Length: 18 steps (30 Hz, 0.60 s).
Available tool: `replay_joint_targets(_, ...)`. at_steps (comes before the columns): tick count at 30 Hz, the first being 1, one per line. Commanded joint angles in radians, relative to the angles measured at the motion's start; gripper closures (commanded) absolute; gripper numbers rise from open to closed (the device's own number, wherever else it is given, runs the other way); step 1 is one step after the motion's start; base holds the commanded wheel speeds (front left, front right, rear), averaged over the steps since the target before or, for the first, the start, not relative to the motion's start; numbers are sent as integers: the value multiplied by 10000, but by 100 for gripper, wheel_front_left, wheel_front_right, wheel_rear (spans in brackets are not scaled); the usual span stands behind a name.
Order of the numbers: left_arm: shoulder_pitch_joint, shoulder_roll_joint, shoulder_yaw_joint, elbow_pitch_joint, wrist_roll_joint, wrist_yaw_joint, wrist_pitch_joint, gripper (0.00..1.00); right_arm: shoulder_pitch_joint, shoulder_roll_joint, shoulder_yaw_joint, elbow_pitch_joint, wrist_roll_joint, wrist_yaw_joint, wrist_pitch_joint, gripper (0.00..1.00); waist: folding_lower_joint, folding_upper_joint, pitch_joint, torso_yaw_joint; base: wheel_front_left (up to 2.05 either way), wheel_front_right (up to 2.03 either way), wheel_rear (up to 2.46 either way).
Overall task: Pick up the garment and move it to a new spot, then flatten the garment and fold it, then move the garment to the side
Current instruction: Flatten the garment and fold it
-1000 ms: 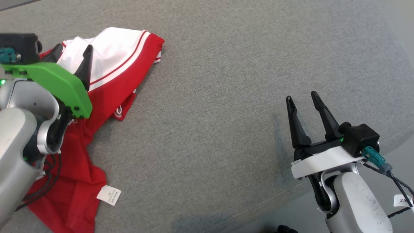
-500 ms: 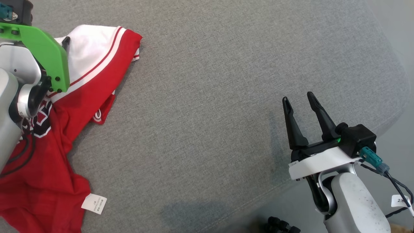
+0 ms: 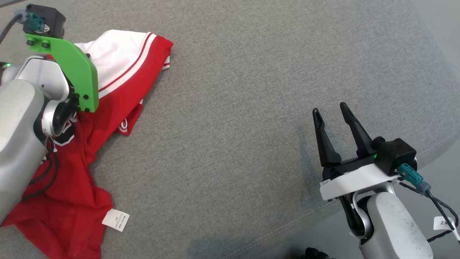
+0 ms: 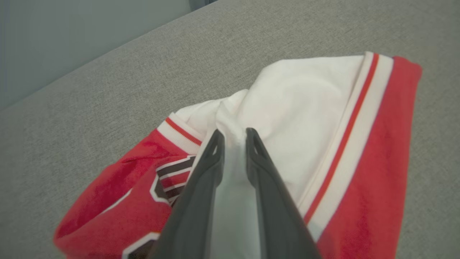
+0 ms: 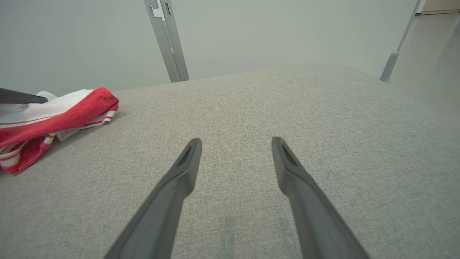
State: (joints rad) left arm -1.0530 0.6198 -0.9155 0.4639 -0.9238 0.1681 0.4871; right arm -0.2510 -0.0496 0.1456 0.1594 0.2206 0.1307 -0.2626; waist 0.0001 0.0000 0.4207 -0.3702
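Shirt (image 4: 305, 108) clamped
Its white cloth is pinched in the left gripper (image 4: 234, 139); the right gripper (image 5: 235, 144) is spread, well apart.

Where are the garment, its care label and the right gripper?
garment (image 3: 143, 75), head view, red band beside the white panel.
care label (image 3: 115, 220), head view, middle of the white tag.
right gripper (image 3: 330, 108), head view, midway between its fingertips.
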Motion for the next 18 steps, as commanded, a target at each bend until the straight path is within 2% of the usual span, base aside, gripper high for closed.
replay_joint_targets(1,147,-70,-47,28,-49,-112,4,100,-64,-21,-2,6,-80,1,-32,0,-1,0,-16,17,0,0,0)
replay_joint_targets(5,261,-230,-114,46,-177,-282,32,100,-30,-20,-52,33,-79,1,-32,0,-1,0,-65,41,0,0,0)
replay_joint_targets(9,172,-396,-74,-177,-40,-344,-464,100,9,-20,-89,74,-19,1,-30,0,-1,0,-159,41,0,0,0)
replay_joint_targets(13,114,-912,-337,-863,343,-424,-1023,100,104,-20,-182,99,-44,1,-32,0,-1,0,-294,129,0,0,0)
replay_joint_targets(18,780,-1751,-1126,-1667,576,-619,-1196,100,153,-20,-145,159,-4,1,-30,0,-1,0,-548,182,0,0,0)
